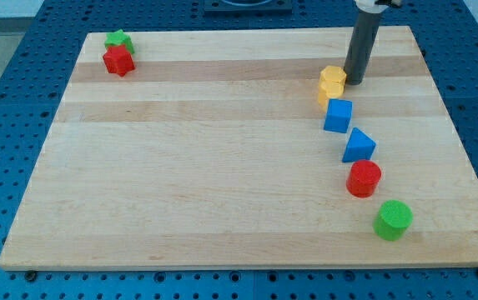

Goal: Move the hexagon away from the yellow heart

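Note:
A yellow hexagon (333, 77) sits near the view's upper right on the wooden board (222, 167). A yellow heart (329, 92) lies just below it, touching it. My tip (354, 81) stands right beside the hexagon, on its right side, touching or almost touching it. The dark rod rises from there toward the view's top.
Below the heart a line of blocks runs down the view's right: a blue cube (338, 116), a blue triangle (359, 146), a red cylinder (364, 178) and a green cylinder (394, 219). A green star (118, 39) and a red block (118, 60) sit at the upper left.

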